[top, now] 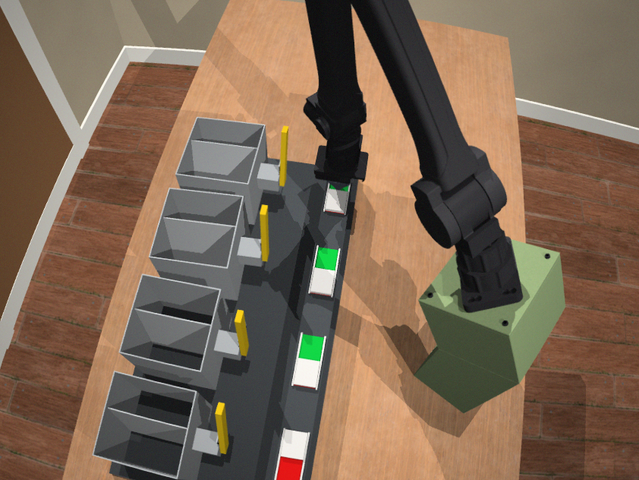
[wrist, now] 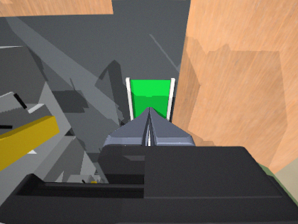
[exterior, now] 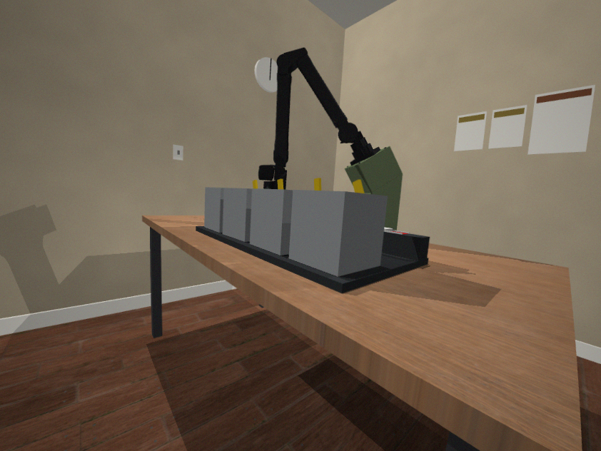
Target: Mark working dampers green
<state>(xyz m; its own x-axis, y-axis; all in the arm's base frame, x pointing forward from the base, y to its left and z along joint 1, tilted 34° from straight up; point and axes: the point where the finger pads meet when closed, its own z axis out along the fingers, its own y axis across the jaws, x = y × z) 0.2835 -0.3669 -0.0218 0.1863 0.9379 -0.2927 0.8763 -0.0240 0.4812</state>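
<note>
The hand (top: 338, 181) (wrist: 149, 111) is pointing down over the farthest status slider (top: 336, 198) (wrist: 150, 92) in the top view, with its fingers shut together and gripping nothing. In the wrist view, the fingertips are overlapping the near part of that slider's green window, between its two white side rails; whether they are touching the slider is impossible to tell. The slider is showing green at its far end, and in the top view its white cover (top: 336, 199) is lying toward the near end, with a thin red line at the edge. Next along the dark base (top: 268, 288) (exterior: 342, 286), the second slider (top: 324, 271) and the third slider (top: 309, 361) are also showing green beside white covers, while the nearest slider (top: 292, 457) is showing red, its cover sitting at the far end. Four grey, open-topped duct dampers (top: 221, 150) (top: 198, 227) (top: 170, 323) (top: 146, 423) are standing upright in a row behind the sliders, each with a yellow lever (top: 284, 156) (top: 264, 233) (top: 241, 333) (top: 221, 428) at its side. The base is resting on the wooden surface (top: 391, 413) (exterior: 461, 335), and the dampers and sliders are bearing no readable writing.
</note>
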